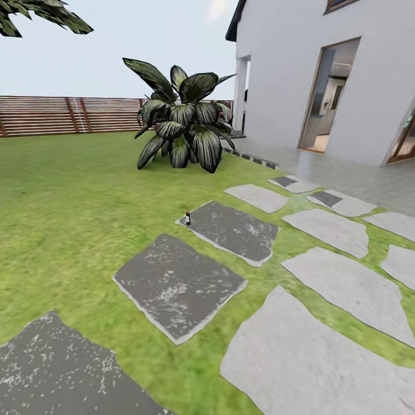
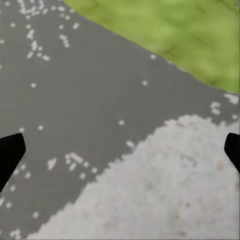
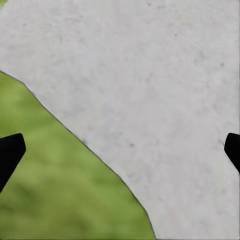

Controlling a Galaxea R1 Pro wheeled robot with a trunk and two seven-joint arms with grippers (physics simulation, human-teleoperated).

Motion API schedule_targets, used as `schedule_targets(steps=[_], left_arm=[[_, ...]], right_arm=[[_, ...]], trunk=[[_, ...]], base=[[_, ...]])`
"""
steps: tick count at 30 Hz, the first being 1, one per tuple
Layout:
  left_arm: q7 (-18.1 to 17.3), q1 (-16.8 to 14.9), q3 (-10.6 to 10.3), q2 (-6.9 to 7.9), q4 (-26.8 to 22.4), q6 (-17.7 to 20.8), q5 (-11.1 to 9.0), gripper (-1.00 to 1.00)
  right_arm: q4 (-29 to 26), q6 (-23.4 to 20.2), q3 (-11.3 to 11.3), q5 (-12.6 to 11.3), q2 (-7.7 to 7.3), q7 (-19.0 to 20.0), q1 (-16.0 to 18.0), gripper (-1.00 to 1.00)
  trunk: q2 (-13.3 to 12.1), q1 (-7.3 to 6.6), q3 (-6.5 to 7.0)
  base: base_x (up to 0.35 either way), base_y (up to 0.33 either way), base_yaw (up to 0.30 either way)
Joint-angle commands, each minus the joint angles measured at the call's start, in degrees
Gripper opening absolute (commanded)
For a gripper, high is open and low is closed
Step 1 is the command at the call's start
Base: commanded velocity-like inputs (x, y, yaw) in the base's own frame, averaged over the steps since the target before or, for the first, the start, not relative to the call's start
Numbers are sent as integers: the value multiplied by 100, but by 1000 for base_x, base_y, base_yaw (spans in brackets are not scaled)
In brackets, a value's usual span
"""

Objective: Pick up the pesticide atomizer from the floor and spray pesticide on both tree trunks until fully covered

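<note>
On the grass floor [image 1: 75, 196] of the garden, at the near left corner of a dark grey stepping stone [image 1: 233, 230], stands the pesticide atomizer [image 1: 188, 217], upright, tiny and dark, far ahead of both sets of jaws and touched by neither. Left of it lies open lawn running back to the slatted wooden fence [image 1: 57, 115]; a jagged green branch [image 1: 46, 14] hangs into the upper left corner. Behind the bottle grows a broad-leaved dark shrub [image 1: 181, 124], well apart from it. Nearer, two more dark stones [image 1: 176, 285] lie on the grass, and to the right pale stones [image 1: 340, 230] lead toward the white house [image 1: 346, 63] with its open doorway. The left gripper [image 2: 120, 150] hangs with jaws spread wide over a dark speckled stone and a pale one, holding nothing. The right gripper [image 3: 120, 150] is likewise spread wide and bare, over a pale stone's edge and grass.
</note>
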State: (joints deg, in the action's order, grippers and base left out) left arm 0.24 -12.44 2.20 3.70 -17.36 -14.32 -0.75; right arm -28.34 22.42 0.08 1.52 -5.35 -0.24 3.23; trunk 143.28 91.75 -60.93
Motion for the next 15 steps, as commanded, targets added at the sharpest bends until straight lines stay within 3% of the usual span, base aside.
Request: schedule_targets(steps=[1, 15], left_arm=[[2, -3, 9, -1, 5, -19, -7, 100], [2, -2, 9, -1, 5, -19, -13, 100]], right_arm=[[4, 16, 0, 15, -1, -3, 2, 100], [4, 16, 0, 22, -1, -3, 2, 100]], trunk=[[1, 2, -5], [1, 2, -5]], base=[[340, 0, 0], [340, 0, 0]])
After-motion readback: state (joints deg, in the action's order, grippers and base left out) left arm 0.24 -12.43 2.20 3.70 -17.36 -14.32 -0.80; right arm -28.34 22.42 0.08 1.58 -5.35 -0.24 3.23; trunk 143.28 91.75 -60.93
